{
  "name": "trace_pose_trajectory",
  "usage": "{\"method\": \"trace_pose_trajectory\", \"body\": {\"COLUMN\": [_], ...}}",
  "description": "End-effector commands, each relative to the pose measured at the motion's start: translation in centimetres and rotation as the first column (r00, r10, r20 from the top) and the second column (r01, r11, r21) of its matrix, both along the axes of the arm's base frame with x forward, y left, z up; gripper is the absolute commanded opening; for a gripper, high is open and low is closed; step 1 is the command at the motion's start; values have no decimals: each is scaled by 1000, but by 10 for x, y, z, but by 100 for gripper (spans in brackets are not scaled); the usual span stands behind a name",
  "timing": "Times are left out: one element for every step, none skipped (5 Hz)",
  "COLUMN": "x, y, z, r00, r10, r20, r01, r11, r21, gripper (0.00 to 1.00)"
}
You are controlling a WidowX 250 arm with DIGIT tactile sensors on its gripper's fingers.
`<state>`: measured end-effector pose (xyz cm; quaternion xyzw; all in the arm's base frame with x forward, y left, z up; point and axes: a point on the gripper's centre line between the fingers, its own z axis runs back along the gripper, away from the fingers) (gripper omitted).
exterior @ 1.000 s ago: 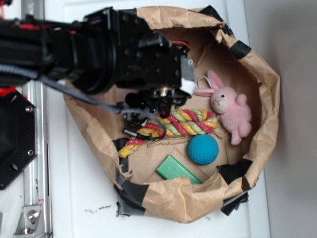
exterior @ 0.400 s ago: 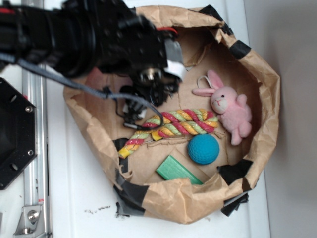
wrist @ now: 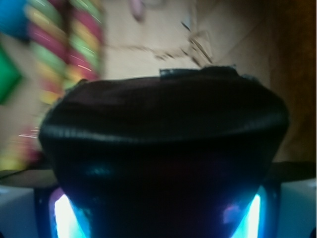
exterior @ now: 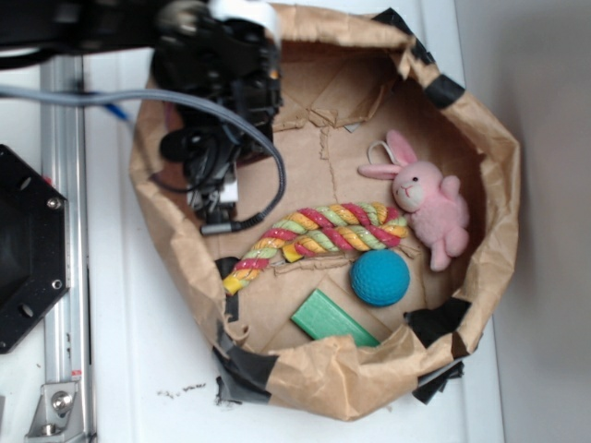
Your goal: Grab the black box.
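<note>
Black box cannot be picked out in the exterior view: the gripper (exterior: 214, 189) hangs low over the upper left corner of the paper bag (exterior: 489, 185), and the dark shapes under it merge with its own black hardware. The box is probably among them, at the gripper, but no jaw line shows, so whether the gripper is clenched or released cannot be told. A grey cable (exterior: 272, 161) loops down beside it, close to the bag's crumpled left wall. The rope (exterior: 323, 231), ball (exterior: 379, 278), green block (exterior: 332, 318) and bunny (exterior: 429, 208) lie apart from the gripper on the bag floor, and the bag sits on the white desk (exterior: 138, 369).

In the wrist view a rounded, glossy dark mass (wrist: 163, 148) fills the middle and lower part of the frame, right under the lens, with blue light at both lower corners. It is likely the black box sitting at the gripper. The rope and a corner of the green block are blurred at upper left, the brown bag floor behind.

The risks lie in that uncertainty. A glossy, flat box held only by its edges could slip out if the arm swings or lifts fast. The gripper works tight against the bag wall, so the paper or the looped cable could snag and drag the bag. With the lens partly blocked, a lost grip could go unseen.
</note>
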<state>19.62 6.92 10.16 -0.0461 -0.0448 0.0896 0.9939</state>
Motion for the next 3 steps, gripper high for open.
{"method": "trace_pose_trajectory", "body": {"x": [19,27,26], "y": [-32,-35,-33], "z": [87,75,72], "r00": [997,995,994], "r10": [81,83,86], "r20": [15,-49,-61], "r01": [-82,-79,-82], "r11": [995,994,994], "r21": [56,72,69], "gripper": [0,0,0]}}
